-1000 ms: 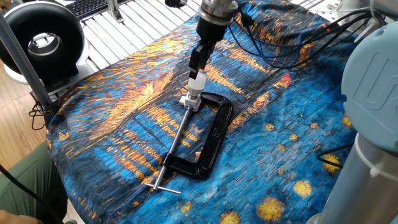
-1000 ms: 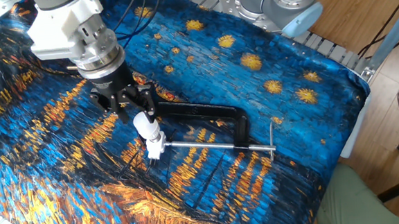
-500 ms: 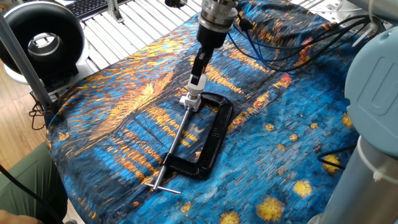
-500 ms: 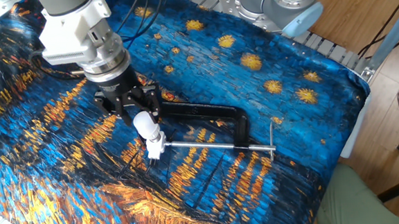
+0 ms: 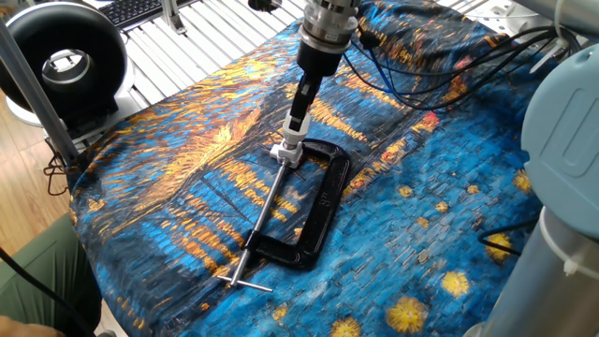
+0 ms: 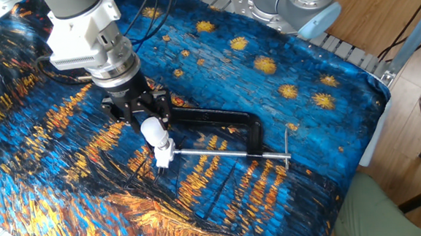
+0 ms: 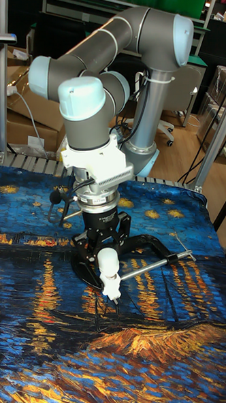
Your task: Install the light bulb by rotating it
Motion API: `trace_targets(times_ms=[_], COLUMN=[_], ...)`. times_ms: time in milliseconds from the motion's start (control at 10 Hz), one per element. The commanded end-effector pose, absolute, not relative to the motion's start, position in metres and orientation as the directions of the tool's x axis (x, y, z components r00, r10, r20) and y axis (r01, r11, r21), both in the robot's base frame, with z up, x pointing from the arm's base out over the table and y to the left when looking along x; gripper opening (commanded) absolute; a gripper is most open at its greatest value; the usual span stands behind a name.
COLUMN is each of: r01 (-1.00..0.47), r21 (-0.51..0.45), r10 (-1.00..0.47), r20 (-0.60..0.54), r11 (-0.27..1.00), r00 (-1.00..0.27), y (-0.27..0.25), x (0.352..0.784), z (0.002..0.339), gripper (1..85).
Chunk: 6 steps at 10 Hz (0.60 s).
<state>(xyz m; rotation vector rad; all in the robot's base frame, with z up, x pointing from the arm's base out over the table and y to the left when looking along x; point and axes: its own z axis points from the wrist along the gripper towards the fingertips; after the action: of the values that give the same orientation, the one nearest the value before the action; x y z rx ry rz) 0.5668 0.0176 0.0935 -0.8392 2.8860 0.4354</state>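
**Bulb upright in socket, gripper around the globe**

Light bulb (image 6: 151, 129) standing nearly upright, long axis close to vertical, with a slight lean in the other fixed view; frosted globe on top, narrow neck pointing down into the white socket base (image 6: 164, 154). Seen in the tall fixed view as a white globe (image 7: 107, 260) over a white stem, just below the gripper's black linkage.

Gripper (image 6: 144, 123) pointing down at a tilt from the wrist, fingers (image 5: 297, 110) set narrow and reaching down either side of the globe. In one fixed view, black fingers meeting the top of the bulb (image 5: 294, 133); actual contact with the glass not clear enough to call, so hold or mere closeness cannot be told.

Bulb directly beneath the gripper, between its fingers, on the same tilted line as the wrist. Socket base sitting at the end of the silver screw rod (image 6: 227, 155) of the black C-clamp (image 6: 218, 117), lying flat on the tabletop. Tabletop covered by a blue and orange painted cloth (image 6: 288, 76). Clamp's T-handle (image 6: 286, 143) at the far end of the rod, away from the bulb.
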Motion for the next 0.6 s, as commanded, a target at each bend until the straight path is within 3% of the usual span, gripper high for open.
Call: trace_targets(times_ms=[0,500], r01=[-0.543,-0.518], r21=[0.239,0.224], r10=[-0.510,-0.486], r20=[-0.189,-0.187], r11=[0.805,0.825], r00=[-0.839,-0.854], y=[0.0186,0.0179], x=[0.5697,0.5728], z=[0.0951,0.0946], gripper=[57.3,51.3])
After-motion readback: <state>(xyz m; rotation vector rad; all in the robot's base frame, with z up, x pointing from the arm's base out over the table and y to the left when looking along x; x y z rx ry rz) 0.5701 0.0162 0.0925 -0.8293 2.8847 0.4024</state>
